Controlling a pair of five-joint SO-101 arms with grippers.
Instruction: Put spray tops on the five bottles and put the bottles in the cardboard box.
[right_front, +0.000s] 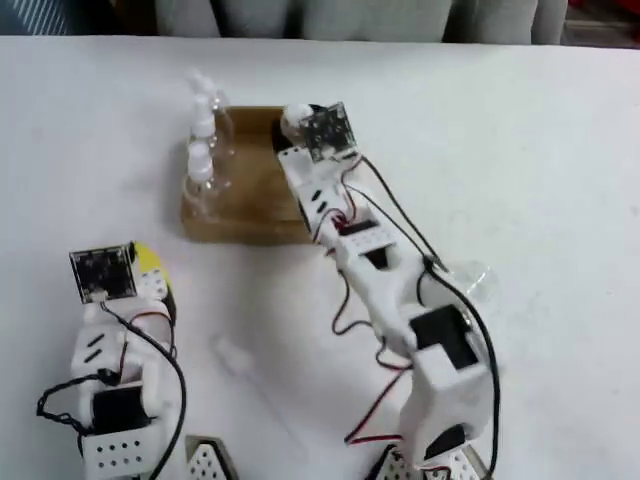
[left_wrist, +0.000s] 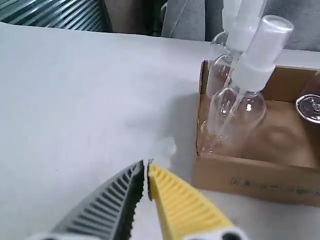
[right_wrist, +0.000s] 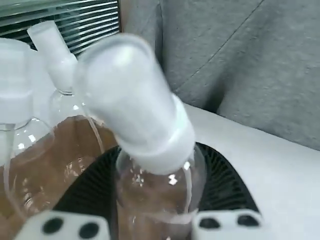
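The right gripper (right_wrist: 159, 172) is clenched around a clear bottle (right_wrist: 155, 200) that wears a white spray top (right_wrist: 132, 100). It holds the bottle nearly upright at the far corner of the cardboard box (right_front: 250, 205). Three capped bottles (right_front: 203, 150) stand inside the box, across it from this gripper. The left gripper (left_wrist: 146, 176) is pinched shut on nothing, its gray and yellow fingers meeting at the tips over the bare white counter (right_front: 500, 120), with the box near and ahead of it. A spare bottle (right_front: 470, 280) sits on the counter beside the right arm, well behind its gripper.
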